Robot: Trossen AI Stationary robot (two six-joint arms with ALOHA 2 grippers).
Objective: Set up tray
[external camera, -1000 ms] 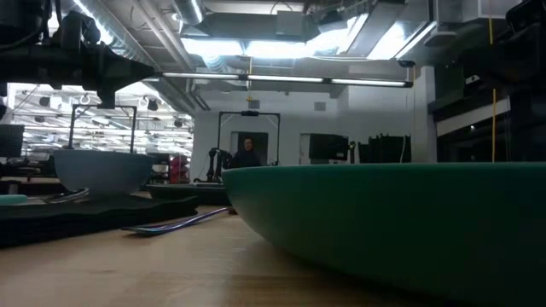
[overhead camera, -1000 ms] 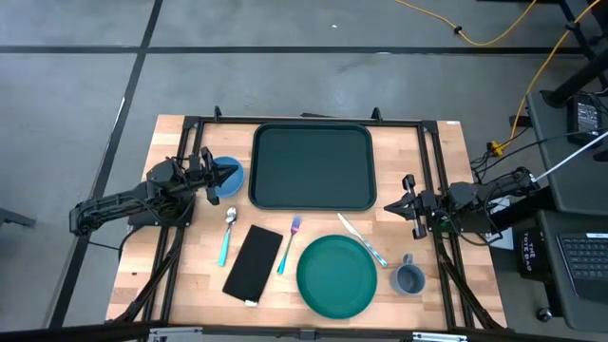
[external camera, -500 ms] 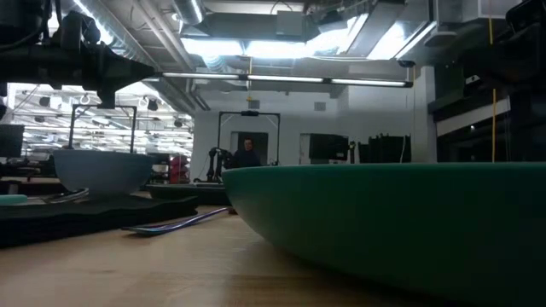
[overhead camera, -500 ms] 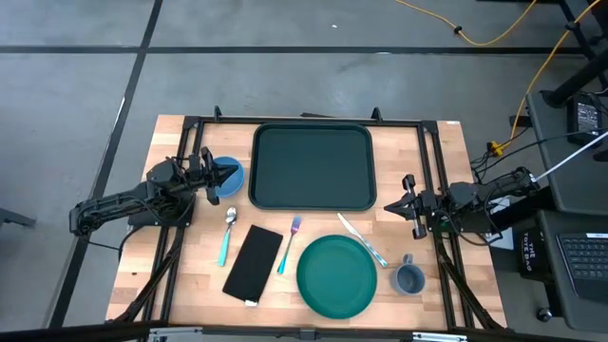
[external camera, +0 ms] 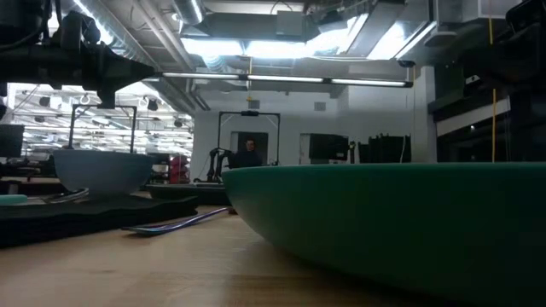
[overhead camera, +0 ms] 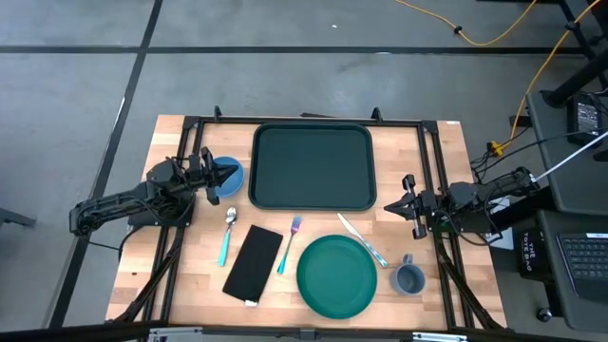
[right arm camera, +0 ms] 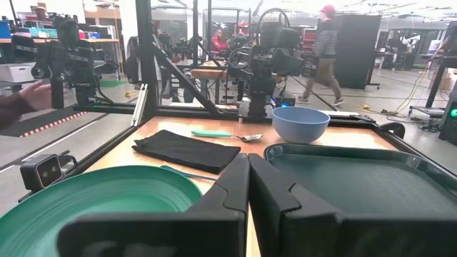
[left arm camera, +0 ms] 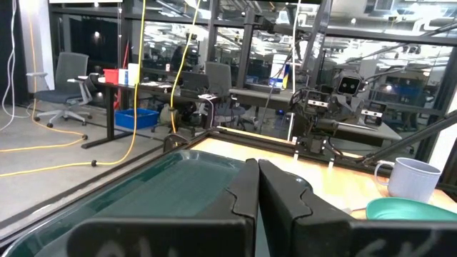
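Observation:
The dark green tray (overhead camera: 312, 166) lies flat at the table's far middle, nothing on it; it also shows in the left wrist view (left arm camera: 164, 193) and the right wrist view (right arm camera: 357, 178). My left gripper (overhead camera: 230, 177) hangs shut at the tray's left, level, above a blue bowl (overhead camera: 232, 164). My right gripper (overhead camera: 388, 206) hangs shut off the tray's near right corner, pointing left. Both sets of fingers (left arm camera: 257, 187) (right arm camera: 248, 178) hold nothing. A round green plate (overhead camera: 336, 275) rests on the table near the front edge.
A black napkin (overhead camera: 253, 262), a spoon (overhead camera: 228, 233), a fork (overhead camera: 290, 242) and a knife (overhead camera: 361, 239) lie on the wood between tray and front edge. A grey mug (overhead camera: 409, 277) stands right of the plate. A black frame rail (overhead camera: 313, 121) borders the table.

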